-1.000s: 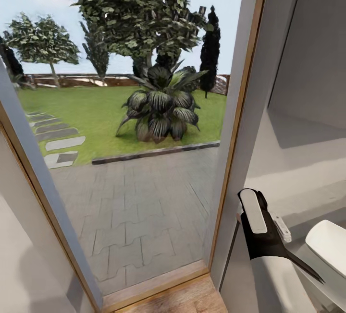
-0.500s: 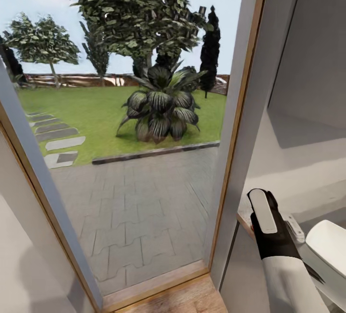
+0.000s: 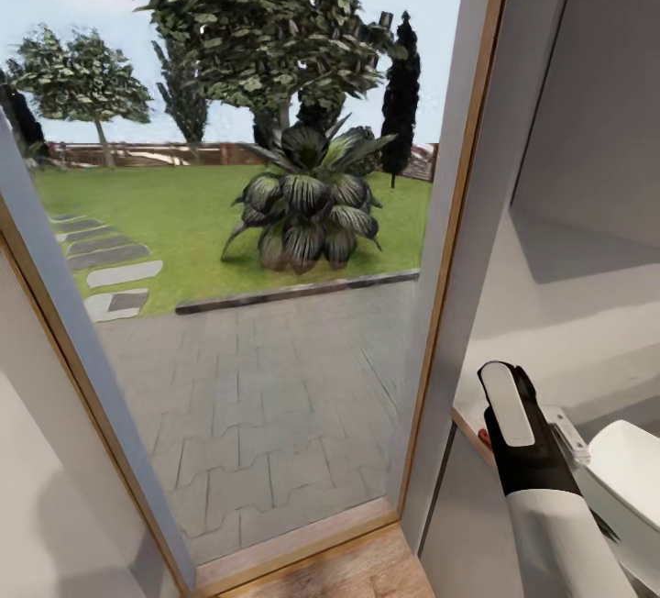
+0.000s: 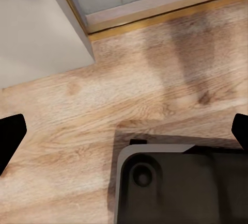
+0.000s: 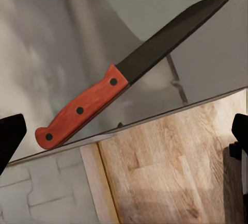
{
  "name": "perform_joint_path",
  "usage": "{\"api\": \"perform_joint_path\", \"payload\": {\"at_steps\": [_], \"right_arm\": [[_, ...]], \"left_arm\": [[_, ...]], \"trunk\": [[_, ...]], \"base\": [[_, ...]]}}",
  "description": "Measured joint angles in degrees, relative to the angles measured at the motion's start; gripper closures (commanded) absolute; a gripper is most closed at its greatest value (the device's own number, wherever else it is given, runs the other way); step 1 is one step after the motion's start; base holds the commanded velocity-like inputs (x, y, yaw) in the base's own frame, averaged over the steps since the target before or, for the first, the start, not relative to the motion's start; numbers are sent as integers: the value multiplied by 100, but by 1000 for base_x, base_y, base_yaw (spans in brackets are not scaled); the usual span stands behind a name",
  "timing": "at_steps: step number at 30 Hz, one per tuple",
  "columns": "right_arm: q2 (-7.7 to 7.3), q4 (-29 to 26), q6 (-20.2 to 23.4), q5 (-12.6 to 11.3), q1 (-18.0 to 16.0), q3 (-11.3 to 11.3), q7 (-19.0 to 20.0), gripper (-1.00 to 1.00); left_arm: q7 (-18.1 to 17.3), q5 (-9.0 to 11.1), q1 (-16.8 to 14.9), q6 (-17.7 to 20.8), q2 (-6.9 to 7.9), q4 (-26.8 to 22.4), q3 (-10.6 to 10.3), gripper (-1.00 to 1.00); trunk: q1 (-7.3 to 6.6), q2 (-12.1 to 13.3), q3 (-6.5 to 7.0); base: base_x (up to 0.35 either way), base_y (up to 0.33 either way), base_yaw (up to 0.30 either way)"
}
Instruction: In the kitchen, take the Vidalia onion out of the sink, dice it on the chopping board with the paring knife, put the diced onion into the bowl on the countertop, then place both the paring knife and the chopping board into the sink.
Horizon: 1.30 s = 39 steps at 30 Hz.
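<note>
The paring knife [image 5: 124, 74], with its red riveted handle and thin dark blade, lies flat on the glossy grey countertop [image 5: 57, 33] close to the edge. My right gripper [image 5: 124, 133] hovers over it, open, with dark fingertips [image 5: 10, 136] far apart on either side of the handle end. In the head view the right gripper [image 3: 511, 410] is at the lower right, beside the white square bowl [image 3: 632, 479]. My left gripper [image 4: 124, 131] hangs open over the plank floor. The sink, onion and chopping board are out of view.
A tall glass door with a wooden frame [image 3: 449, 240] faces me, with a paved patio and garden behind it. A grey wall [image 3: 596, 121] rises behind the counter. The wooden floor [image 4: 103, 95] and my dark base [image 4: 181, 188] lie below the left arm.
My right arm has moved a little forward and to the right, bringing the gripper over the knife by the bowl. The camera has stayed still.
</note>
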Motion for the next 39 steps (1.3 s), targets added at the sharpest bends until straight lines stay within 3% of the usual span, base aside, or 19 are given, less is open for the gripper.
{"api": "perform_joint_path", "payload": {"at_steps": [27, 39], "right_arm": [[34, 75, 9, -29, 0, -10, 0, -100], [35, 79, 9, -29, 0, -10, 0, -100]], "left_arm": [[-8, -2, -8, 0, -1, -4, -2, -100], [-8, -2, -8, 0, -1, 0, 1, -100]], "trunk": [[0, 0, -2], [0, 0, -77]], "base": [[34, 0, 0], [0, 0, 0]]}}
